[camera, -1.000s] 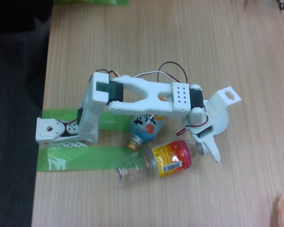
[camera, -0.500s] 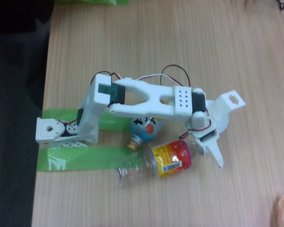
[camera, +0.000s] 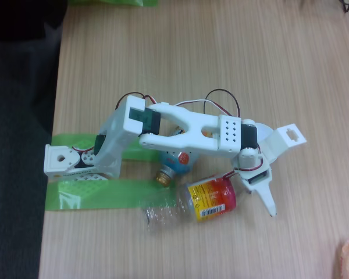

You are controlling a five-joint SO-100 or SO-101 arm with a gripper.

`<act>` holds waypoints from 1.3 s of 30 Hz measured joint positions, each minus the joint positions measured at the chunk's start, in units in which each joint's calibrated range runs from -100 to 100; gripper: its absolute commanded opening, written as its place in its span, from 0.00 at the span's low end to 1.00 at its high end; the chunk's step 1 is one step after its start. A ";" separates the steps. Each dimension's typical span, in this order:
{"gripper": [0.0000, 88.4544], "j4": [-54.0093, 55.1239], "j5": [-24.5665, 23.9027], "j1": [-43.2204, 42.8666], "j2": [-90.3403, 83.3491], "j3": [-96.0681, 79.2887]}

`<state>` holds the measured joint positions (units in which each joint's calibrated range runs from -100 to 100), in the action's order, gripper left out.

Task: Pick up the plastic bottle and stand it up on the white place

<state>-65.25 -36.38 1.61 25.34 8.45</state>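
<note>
On the table (camera: 180,52), fixed view: the bottle (camera: 192,202) lies on its side, cap end toward the gripper (camera: 253,195), clear base end to view-left, label band near the cap. Beside it, touching or nearly so, lies a second, blue bottle (camera: 173,161), partly under the arm.

Change over the last sec: arm has extended to view-right and rotated. Gripper has moved from just beside the cap to on or over the cap/neck end; cap now hidden by the gripper body. One long finger (camera: 268,200) points down-right past the bottle. Bottle has shifted and turned slightly but still lies on the table, so no lift yet.

Gripper state: open. Jaws are wide apart; contact with the neck not confirmed.

The plate (camera: 269,141) sits just behind the wrist, mostly covered by the arm, rim visible at view-right, near the bottle's cap end.

Judgement: approach phase is ending, grasp at neck/cap end is likely next. Risk: round bottle may roll, or nudge the blue one, if the jaws close off-centre. Standing it up needs a wrist re-orient after lift.
</note>
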 measured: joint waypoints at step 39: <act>0.07 0.00 0.11 0.52 0.76 1.45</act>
<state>-65.25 -36.28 2.13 26.09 9.90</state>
